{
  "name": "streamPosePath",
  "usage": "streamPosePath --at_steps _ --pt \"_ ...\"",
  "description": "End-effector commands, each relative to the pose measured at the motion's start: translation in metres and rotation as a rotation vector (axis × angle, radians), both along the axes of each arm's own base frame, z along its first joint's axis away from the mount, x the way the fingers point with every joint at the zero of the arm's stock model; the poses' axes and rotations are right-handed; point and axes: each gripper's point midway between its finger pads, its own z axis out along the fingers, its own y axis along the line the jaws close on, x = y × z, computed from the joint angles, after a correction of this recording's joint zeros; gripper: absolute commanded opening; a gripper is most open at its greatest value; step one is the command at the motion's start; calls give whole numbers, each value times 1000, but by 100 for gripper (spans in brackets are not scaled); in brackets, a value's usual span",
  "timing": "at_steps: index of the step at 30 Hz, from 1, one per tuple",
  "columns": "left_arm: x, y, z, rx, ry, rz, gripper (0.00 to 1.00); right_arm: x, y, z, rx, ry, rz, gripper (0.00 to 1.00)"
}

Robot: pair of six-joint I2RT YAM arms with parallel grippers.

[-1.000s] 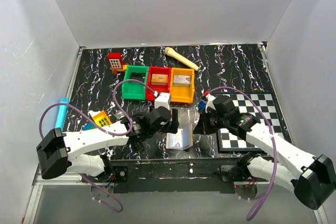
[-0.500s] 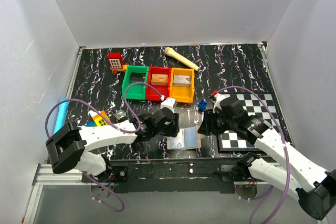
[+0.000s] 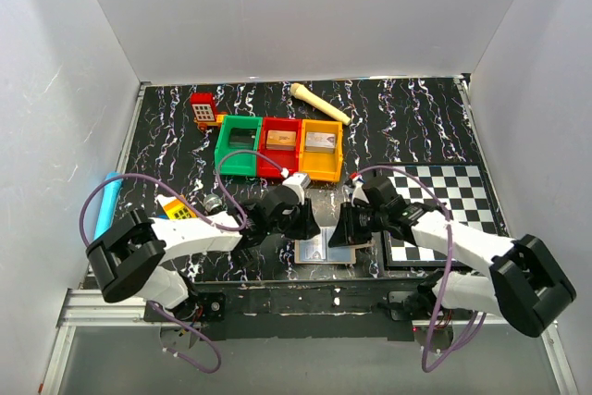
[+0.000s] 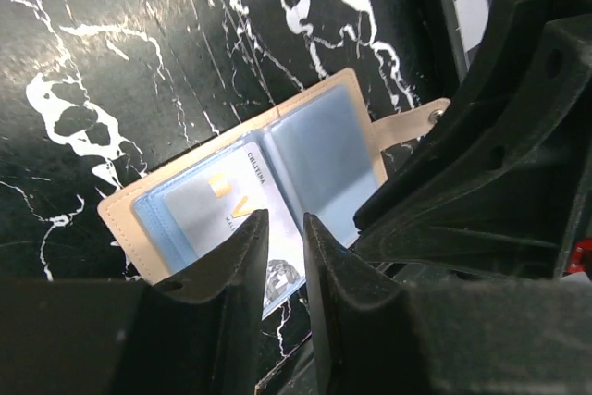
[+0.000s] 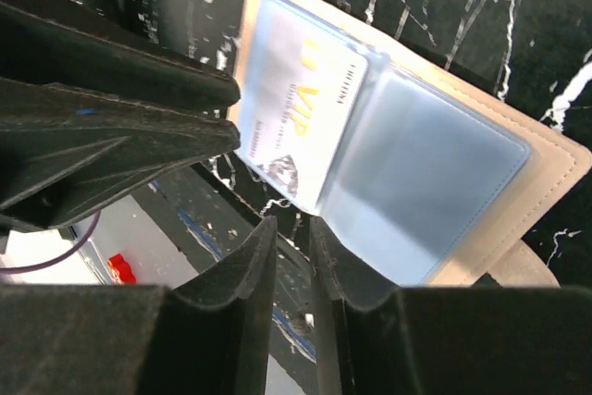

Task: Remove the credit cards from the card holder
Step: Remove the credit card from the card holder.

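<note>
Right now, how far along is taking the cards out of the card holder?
Done: the card holder lies open on the table, lining up. In hand: a white VIP card still sits inside one pocket, with the left claw and right claw nearly closed by its end; whether either grips it is unclear. Left: pulling that card free. The other pocket looks empty.

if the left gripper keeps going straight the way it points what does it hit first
Most likely the open card holder, with the white card still in its pocket; it lies right ahead of the left gripper and its narrow gap. Depth is hard to judge.
</note>
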Motion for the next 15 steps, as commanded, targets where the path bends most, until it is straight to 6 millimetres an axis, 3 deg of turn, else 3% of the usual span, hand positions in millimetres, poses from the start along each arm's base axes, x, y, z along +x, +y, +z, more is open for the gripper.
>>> streamPosePath --at_steps 1,15 --pt "-7 -7 -8 -40 52 -22 20 9 20 5 115 -24 2 30" --pt "-5 6 -31 51 119 59 3 10 12 -40 29 42 -47 35"
